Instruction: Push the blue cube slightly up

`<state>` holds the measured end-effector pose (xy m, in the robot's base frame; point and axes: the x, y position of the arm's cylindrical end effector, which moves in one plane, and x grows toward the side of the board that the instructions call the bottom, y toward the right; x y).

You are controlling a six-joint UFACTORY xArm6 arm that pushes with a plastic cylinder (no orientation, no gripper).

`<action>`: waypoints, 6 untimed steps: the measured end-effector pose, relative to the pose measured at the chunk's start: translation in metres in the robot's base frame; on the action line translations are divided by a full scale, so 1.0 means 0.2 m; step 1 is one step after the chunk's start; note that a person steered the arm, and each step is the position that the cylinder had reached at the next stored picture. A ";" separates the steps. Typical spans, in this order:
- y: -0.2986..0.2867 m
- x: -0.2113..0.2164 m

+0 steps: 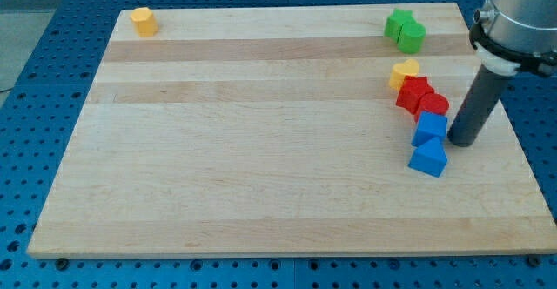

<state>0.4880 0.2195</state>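
The blue cube (430, 128) sits at the board's right side, below the red blocks. A second blue block (428, 158), wedge-like, lies just below it, touching it. My tip (459, 142) is just to the right of the blue cube, very close to its right face, level with its lower edge. The dark rod rises from there toward the view's upper right.
A red star-like block (414, 91) and a red cylinder (432, 105) touch above the blue cube. A yellow heart (404, 72) sits above them. Two green blocks (406, 30) lie at top right. A yellow block (144, 21) lies at top left. The board's right edge (509, 106) is near.
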 end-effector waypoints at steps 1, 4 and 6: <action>-0.21 0.01; -0.85 -0.12; -0.48 -0.01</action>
